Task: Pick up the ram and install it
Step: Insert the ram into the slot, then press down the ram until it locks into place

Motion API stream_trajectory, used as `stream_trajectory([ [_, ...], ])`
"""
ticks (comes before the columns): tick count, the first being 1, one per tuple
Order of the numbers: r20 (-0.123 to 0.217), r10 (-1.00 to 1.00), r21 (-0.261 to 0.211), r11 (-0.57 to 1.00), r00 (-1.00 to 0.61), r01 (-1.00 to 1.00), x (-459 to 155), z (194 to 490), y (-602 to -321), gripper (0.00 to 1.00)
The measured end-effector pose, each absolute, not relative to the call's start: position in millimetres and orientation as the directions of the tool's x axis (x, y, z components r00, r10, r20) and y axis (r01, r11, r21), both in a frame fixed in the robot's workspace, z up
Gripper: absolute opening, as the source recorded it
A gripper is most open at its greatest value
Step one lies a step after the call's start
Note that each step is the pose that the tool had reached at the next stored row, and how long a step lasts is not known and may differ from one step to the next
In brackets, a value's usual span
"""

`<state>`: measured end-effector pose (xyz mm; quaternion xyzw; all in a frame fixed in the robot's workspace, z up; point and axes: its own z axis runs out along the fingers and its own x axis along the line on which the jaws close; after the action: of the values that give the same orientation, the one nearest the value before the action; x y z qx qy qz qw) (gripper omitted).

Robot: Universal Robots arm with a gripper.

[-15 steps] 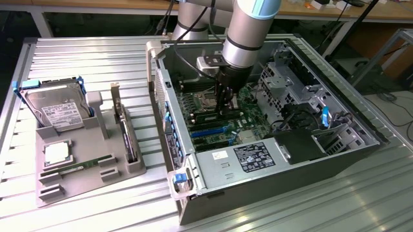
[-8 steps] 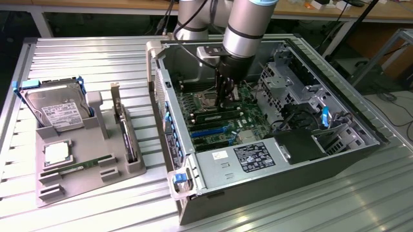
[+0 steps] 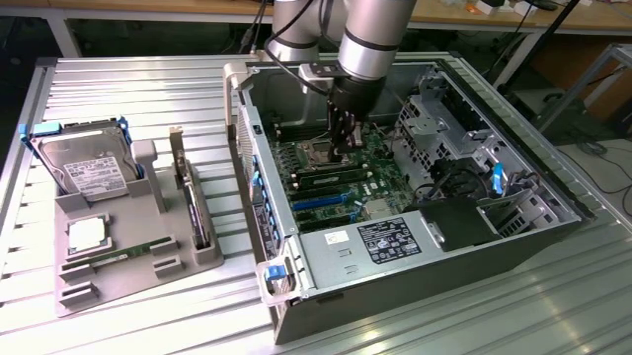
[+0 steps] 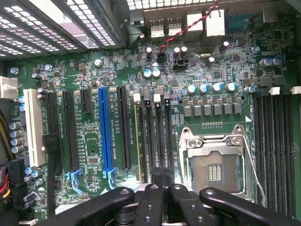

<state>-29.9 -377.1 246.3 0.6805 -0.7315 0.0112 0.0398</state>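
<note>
The work appears to be at the seating step of the install. In the exterior view the gripper (image 3: 345, 150) reaches down inside the open computer case (image 3: 513, 244), just above the motherboard (image 3: 380, 188) and close to the empty CPU socket (image 3: 318, 152). Its fingers (image 4: 151, 195) are pressed together, and nothing can be seen held between them.

The ram (image 3: 331, 178) looks to be standing on edge in a memory slot near the socket, a green strip with dark chips, just in front of the gripper as the exterior view sees it. Whether it is fully home cannot be told.

In the wrist view the shut fingertips sit over the bank of 4 memory slots (image 4: 154, 136) beside the socket.

By this reading, finishing the seat calls for a straight, even push along the stick's top edge, with the slot latches (image 4: 157, 98) closing.
</note>
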Motion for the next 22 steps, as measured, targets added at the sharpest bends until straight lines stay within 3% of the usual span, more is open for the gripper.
stream_trajectory([
  [22,0.073,-0.995,0.044,0.078,-0.075,-0.996,-27.0,258.4,-378.8,0.11],
])
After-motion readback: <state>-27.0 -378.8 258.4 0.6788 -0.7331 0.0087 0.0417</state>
